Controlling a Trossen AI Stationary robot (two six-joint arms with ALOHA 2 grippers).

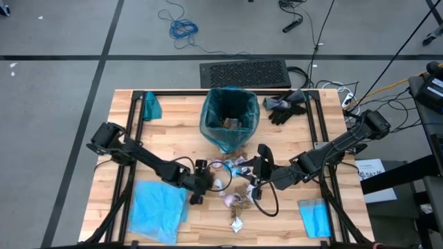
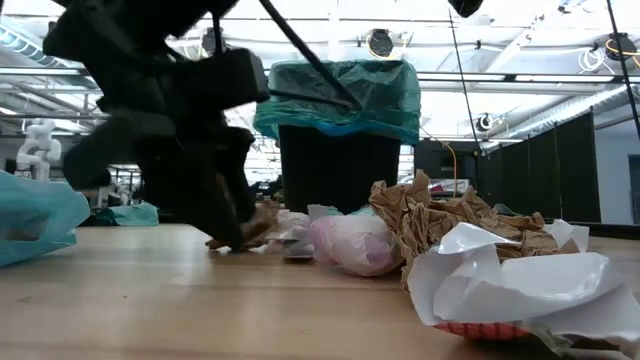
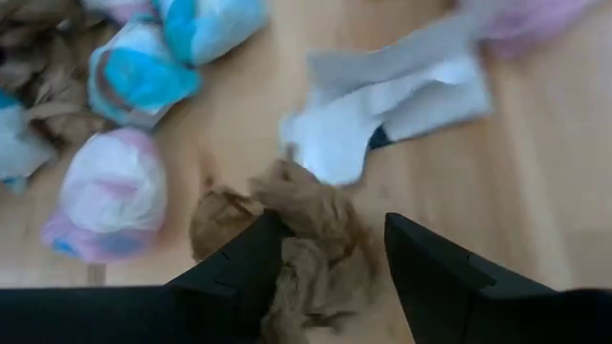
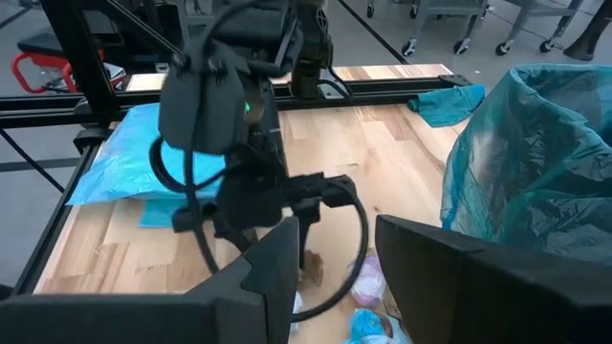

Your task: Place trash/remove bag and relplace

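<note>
In front of the bin (image 1: 229,114), down on the worktop (image 1: 173,142), the left gripper (image 3: 330,263) has its jaws set either side of a brown wad (image 3: 306,239), partly open, not yet pinched tight. The right gripper (image 4: 335,263) hovers just right of the scrap pile, jaws partly open, holding nothing. More trash (image 1: 235,194) lies scattered before the bin; some already sits inside the teal bag (image 1: 221,138).

The risk here: that wad is loose and springy, so a shallow bite could tear off a shred or drop it short of the bin. The two grippers are close, too; a careless swing could knock them together.

The left wrist view shows the jaws around the wad. The high view shows the sky-blue spare bag (image 1: 158,207) near the left front corner, well away from the bin.
</note>
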